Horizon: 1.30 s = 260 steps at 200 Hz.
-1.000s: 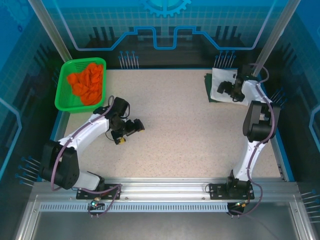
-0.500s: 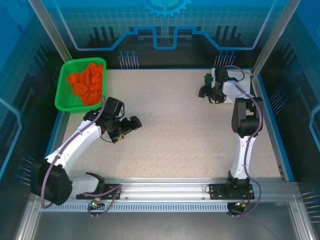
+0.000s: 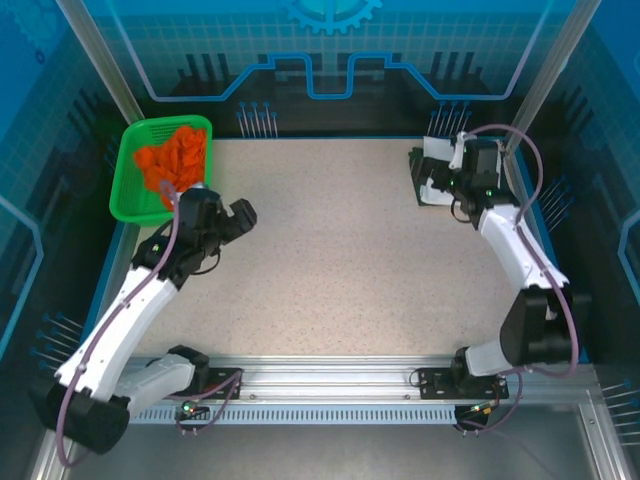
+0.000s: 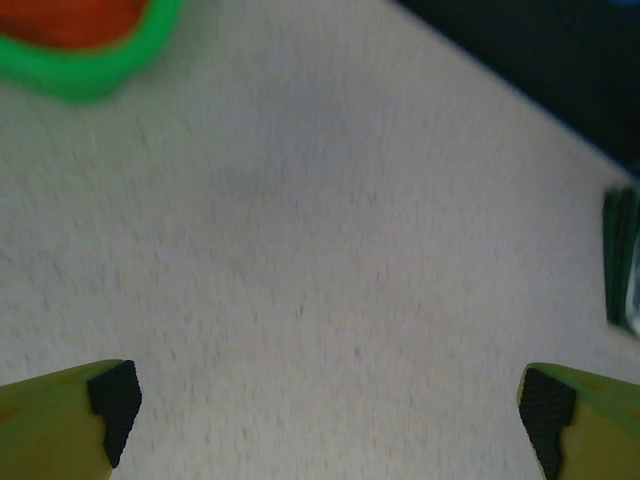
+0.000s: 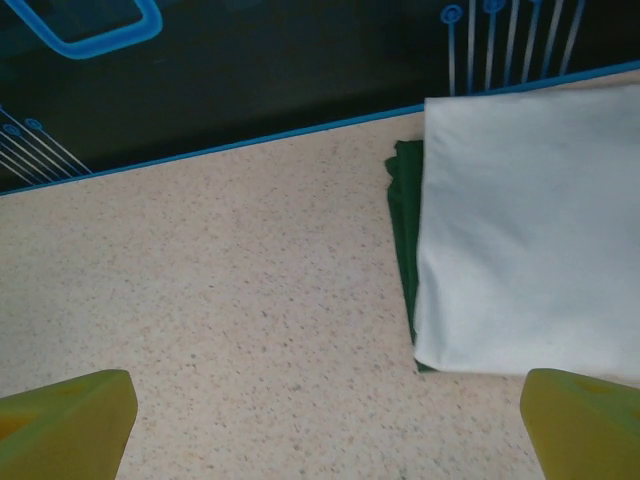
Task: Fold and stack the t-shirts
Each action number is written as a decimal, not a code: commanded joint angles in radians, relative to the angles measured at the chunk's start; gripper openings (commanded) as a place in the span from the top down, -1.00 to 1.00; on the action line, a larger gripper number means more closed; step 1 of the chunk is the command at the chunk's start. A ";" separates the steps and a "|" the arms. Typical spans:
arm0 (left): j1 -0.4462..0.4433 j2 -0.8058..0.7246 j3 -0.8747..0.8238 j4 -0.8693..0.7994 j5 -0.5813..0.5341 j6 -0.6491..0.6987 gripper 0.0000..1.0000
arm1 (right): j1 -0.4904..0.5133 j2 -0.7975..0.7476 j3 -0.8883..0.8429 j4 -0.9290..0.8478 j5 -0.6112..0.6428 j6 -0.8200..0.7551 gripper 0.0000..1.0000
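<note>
The t-shirts lie folded in a stack at the table's back right corner, the white t-shirt (image 3: 438, 152) (image 5: 530, 240) on top of the dark green t-shirt (image 3: 417, 166) (image 5: 403, 215), whose edge sticks out on the left. In the left wrist view the dark green t-shirt (image 4: 620, 255) is a strip at the far right. My right gripper (image 3: 436, 186) (image 5: 325, 430) is open over bare table at the stack's near left corner, holding nothing. Just right of the basket, my left gripper (image 3: 238, 213) (image 4: 330, 410) is open and empty over the table.
A green mesh basket (image 3: 128, 165) (image 4: 90, 75) of orange cloth (image 3: 175, 160) stands at the back left corner. The speckled table (image 3: 340, 250) is edged by a blue rim and dark walls. Both arm bases sit on the rail at the near edge.
The right gripper has come off the stack and opened wider, its arm swinging right. The left gripper has drawn back and left toward the basket.
</note>
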 commanded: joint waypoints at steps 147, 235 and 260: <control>0.477 0.322 -0.529 1.001 0.071 0.472 -0.98 | 0.035 0.007 -0.638 0.770 0.124 -0.320 -1.00; 0.341 0.443 -0.729 1.583 0.076 0.546 -0.98 | 0.101 0.070 -0.844 1.192 0.148 -0.395 -1.00; 0.331 0.557 -0.788 1.814 0.148 0.583 -0.98 | 0.088 0.071 -0.791 1.090 0.159 -0.372 -0.99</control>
